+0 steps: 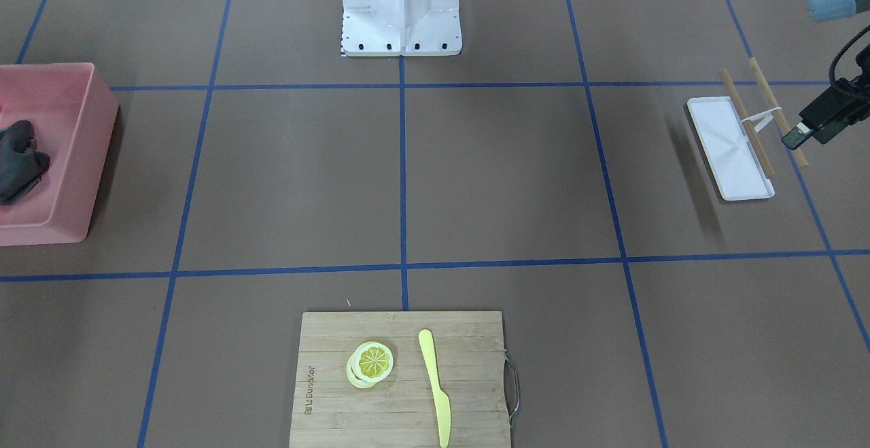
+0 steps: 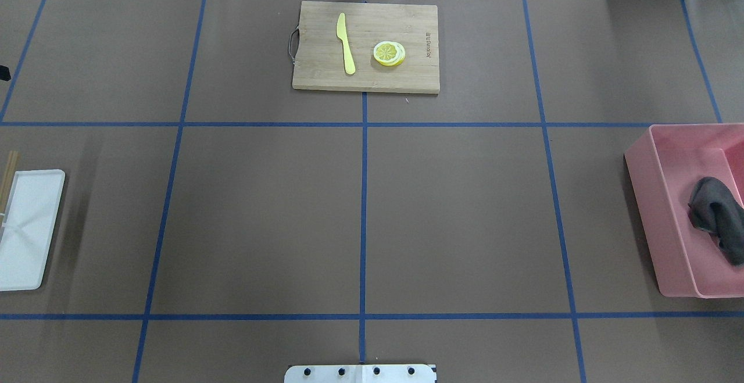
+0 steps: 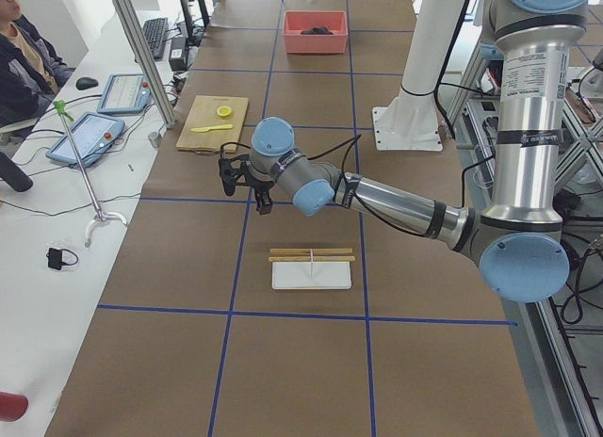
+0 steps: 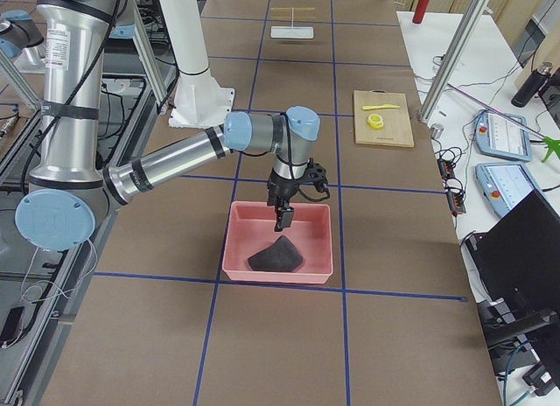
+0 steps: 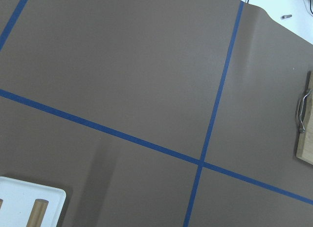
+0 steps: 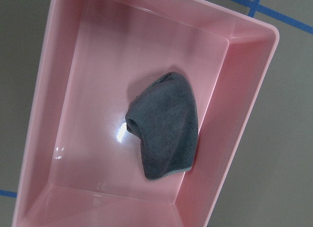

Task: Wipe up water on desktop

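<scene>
The desktop [image 2: 453, 208] is a matte brown surface with a grid of blue tape lines; no wet patch shows on it. A dark grey cloth [image 6: 166, 124] lies crumpled in a pink bin [image 6: 73, 90] at the table's right end, and also shows in the overhead view [image 2: 718, 214]. My right gripper [image 4: 283, 215] hangs above the bin's far rim, over the cloth; it is open. My left gripper [image 3: 247, 183] hovers above the table near the white tray and also shows at the front-facing view's right edge [image 1: 812, 125]; it is open.
A bamboo cutting board [image 2: 407, 75] at the far middle edge holds a yellow knife [image 2: 345, 43] and lemon slices [image 2: 389, 53]. A white tray [image 2: 26, 237] with wooden chopsticks [image 1: 744, 118] lies at the left end. The robot base [image 1: 401, 6] stands at the table's near edge. An operator [image 3: 19, 60] sits beyond the far edge.
</scene>
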`<act>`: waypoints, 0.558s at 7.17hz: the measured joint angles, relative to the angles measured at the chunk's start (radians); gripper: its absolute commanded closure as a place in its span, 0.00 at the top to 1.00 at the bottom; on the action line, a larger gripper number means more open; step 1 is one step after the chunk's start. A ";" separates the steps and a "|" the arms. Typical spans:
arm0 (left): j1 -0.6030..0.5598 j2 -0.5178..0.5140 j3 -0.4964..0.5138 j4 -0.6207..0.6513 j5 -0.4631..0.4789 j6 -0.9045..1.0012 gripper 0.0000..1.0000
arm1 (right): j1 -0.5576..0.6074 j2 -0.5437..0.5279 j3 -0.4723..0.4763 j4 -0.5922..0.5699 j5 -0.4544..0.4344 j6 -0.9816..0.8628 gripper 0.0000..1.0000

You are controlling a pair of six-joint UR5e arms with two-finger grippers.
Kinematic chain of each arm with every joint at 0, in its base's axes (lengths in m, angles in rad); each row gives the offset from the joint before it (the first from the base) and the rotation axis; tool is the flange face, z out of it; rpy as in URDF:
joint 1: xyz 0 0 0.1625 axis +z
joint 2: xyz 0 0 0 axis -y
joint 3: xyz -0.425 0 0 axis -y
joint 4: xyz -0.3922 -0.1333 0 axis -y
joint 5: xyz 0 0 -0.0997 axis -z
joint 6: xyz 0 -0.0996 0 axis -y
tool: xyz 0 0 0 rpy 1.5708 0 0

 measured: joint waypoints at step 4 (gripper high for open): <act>-0.045 0.088 0.028 0.002 0.058 0.404 0.97 | 0.119 0.010 -0.059 0.001 0.082 -0.001 1.00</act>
